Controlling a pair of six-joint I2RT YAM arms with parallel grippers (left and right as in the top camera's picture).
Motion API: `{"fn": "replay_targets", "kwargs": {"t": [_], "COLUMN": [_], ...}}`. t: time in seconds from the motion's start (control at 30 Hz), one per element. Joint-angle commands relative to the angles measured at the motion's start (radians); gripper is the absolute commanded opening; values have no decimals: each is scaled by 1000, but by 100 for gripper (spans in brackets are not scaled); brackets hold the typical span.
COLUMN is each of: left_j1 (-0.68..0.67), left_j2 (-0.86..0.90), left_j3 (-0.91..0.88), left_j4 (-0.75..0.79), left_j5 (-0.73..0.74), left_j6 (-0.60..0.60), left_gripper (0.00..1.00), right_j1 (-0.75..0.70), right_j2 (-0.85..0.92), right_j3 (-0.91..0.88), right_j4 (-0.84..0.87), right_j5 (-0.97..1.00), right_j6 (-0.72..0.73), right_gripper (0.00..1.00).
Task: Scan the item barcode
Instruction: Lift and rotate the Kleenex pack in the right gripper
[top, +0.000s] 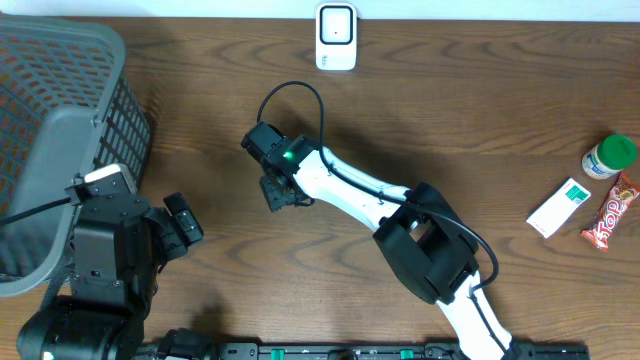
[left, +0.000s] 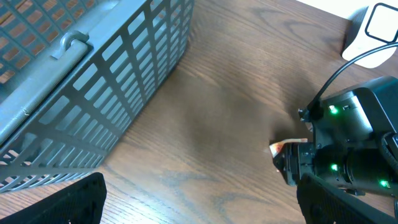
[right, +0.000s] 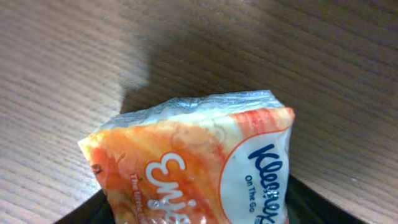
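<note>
Overhead, I can't spot the thing to be scanned. Where is it?

Under the right gripper, on the robot's side of the scanner and well apart from it. From above the arm hides it entirely.

So what is it?

A tissue pack. The right wrist view shows it between the 2 jaws, orange printed face toward the camera. The pads are out of frame, so I cannot tell whether they pinch it or merely straddle it.

Any barcode?

None on that face. My guess is it sits on another side, which would need turning toward the scanner.

And the other arm?

The left gripper gapes wide with nothing in it, far from the scanner on the robot's left. Kept out of the way, I'd say. Its wrist view catches 1 orange corner of the pack, which overhead misses.

Anything else?

A bottle, a box and a candy bar, well off to the scanner's right.
</note>
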Motion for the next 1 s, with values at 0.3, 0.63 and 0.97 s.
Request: {"fn": "replay_targets", "kwargs": {"t": [0.3, 0.63, 0.97], "left_j1": [-3, -3, -3], "left_j2": [-2, -2, -2], "left_j3": [-2, -2, -2], "left_j4": [-3, -3, -3], "left_j5": [-14, -14, -13], "left_j6": [9, 8, 8], "left_gripper": [98, 98, 98], "right_j1": [-21, -32, -47], "right_j2": [27, 27, 27], "right_j3": [12, 12, 40], "right_j4": [33, 34, -93], "right_j5": [11, -78, -74], "right_j6": [-64, -146, -142], "right_gripper": [93, 69, 53]}}
